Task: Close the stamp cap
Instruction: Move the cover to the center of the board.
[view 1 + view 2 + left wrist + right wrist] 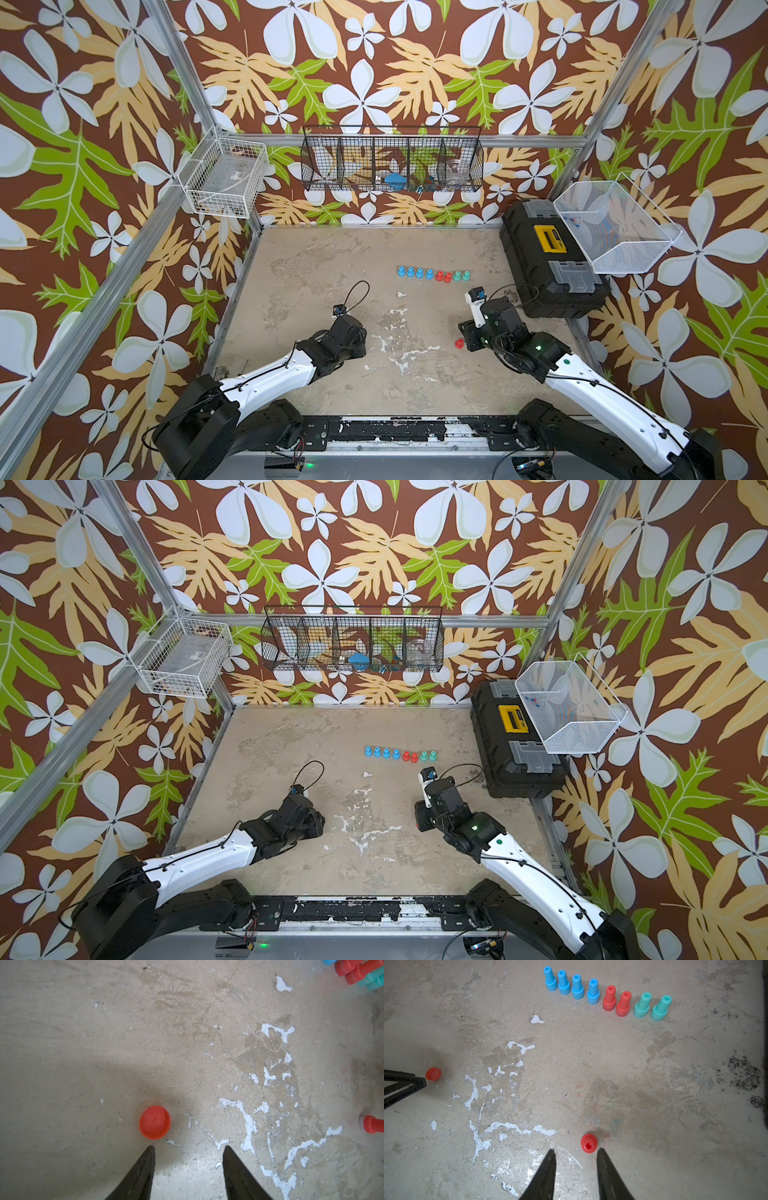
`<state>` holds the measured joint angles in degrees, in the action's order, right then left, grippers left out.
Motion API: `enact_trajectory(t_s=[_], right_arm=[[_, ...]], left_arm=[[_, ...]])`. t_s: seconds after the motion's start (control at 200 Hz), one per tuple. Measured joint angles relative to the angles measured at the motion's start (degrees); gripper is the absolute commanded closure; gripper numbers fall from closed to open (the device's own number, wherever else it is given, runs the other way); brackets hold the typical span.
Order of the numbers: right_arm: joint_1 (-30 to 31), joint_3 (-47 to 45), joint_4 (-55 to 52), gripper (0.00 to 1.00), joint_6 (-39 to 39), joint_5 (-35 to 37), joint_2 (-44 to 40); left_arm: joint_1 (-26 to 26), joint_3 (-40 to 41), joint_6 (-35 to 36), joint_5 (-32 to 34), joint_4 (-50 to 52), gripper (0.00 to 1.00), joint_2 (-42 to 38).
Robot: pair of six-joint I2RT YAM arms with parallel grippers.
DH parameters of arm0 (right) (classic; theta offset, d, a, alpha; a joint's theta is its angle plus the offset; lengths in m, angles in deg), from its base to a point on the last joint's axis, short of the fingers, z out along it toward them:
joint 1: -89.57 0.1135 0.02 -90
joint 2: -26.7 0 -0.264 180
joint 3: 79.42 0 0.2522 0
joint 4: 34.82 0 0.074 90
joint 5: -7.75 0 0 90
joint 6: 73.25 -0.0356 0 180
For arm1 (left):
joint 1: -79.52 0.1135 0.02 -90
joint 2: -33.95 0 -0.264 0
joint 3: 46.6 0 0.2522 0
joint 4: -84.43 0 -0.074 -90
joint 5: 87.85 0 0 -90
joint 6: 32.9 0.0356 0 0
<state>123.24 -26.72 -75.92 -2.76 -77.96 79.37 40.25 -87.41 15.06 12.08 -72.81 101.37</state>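
Red stamp (589,1143) stands upright — long axis vertical, handle up; left end effector (189,1147) and right end effector (576,1149) part-open, empty.

table (316,266): tan | black box (540,266): on table, far right, yellow label | black wire basket (357,168): back wall | white wire basket (216,199): left wall | white mesh basket (623,253): right wall

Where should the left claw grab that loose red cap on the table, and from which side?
Take the red cap across its round side wall, coming down from above with the left claw. It lies flat and low on the table, so only its opposite sides offer a hold; the open jaws likely span it.
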Motion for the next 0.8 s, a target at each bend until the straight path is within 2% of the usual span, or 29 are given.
enact_trajectory(t_s=[0.801], right_arm=[[0.28, -0.22, 0.09, 0.65, -0.22, 0.04, -0.55]], left_arm=[[0.00, -2.32, 0.92, 2.03, -3.78, 0.47, 8.57]])
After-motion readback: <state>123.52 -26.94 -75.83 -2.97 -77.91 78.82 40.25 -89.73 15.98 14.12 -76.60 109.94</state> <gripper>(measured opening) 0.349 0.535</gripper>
